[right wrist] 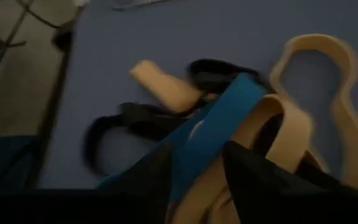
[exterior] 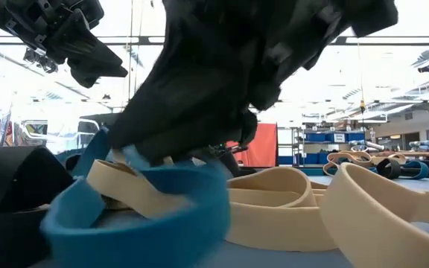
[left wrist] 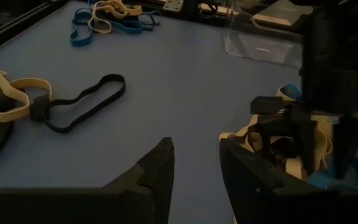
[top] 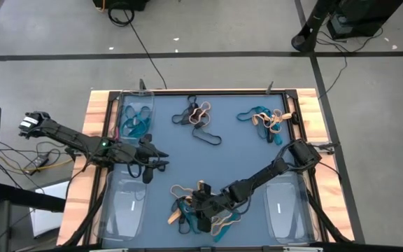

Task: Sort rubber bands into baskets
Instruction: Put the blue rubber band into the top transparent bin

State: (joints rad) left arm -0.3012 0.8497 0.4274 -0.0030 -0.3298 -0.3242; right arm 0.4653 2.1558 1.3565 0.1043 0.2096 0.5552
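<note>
My desk [top: 243, 150] is a blue mat in a wooden frame, and on it sit three clear baskets, each toward a corner. The basket at ten o'clock [top: 136, 115] already has teal rubber bands in it; the basket at eight o'clock [top: 123, 208] and the basket at four o'clock [top: 285, 207] show none that I can make out. There is no basket at two o'clock [top: 291, 105].

My left arm [top: 82, 142] reaches in from nine o'clock, and my left gripper [left wrist: 194, 171] hangs over bare mat with its fingers apart and nothing between them.

My right arm [top: 271, 171] comes in from three o'clock, and my right gripper [right wrist: 194, 165] is down in the six o'clock pile [top: 198, 210] of teal, tan and black bands. A teal band [right wrist: 219, 121] runs between its fingers, but I cannot tell whether they are clamped on it.

Another pile at twelve o'clock [top: 198, 115] mixes black and tan loops, with a long black band [left wrist: 82, 102] trailing from it. A third pile at one o'clock [top: 266, 120] is teal and tan.
</note>
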